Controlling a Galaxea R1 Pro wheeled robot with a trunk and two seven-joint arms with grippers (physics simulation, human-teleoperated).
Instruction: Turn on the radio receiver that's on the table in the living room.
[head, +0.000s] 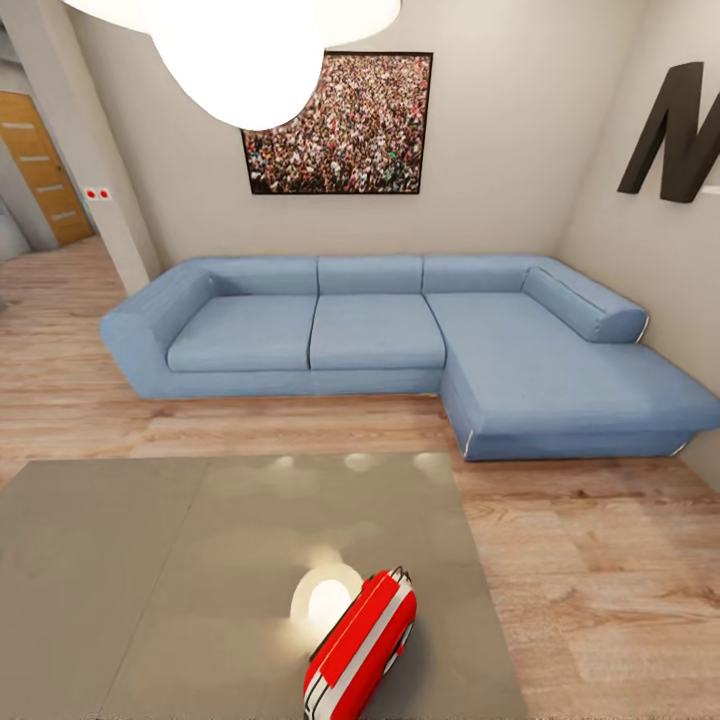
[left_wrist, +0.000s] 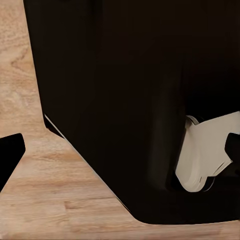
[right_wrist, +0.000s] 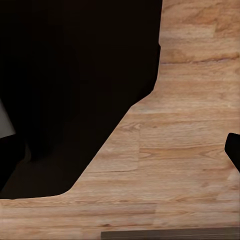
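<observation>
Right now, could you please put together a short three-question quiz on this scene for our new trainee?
1. True or false: the radio receiver stands on the table.
2. What lies beyond the table's far edge? A) a dining set B) a blue sofa C) a kitchen counter
3. Fill in: on the wall above the sofa hangs a framed photo of a ____.

Key: 1 true; 2 B; 3 crowd.

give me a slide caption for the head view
Red radio receiver on the grey table, facing a blue sofa.
</observation>
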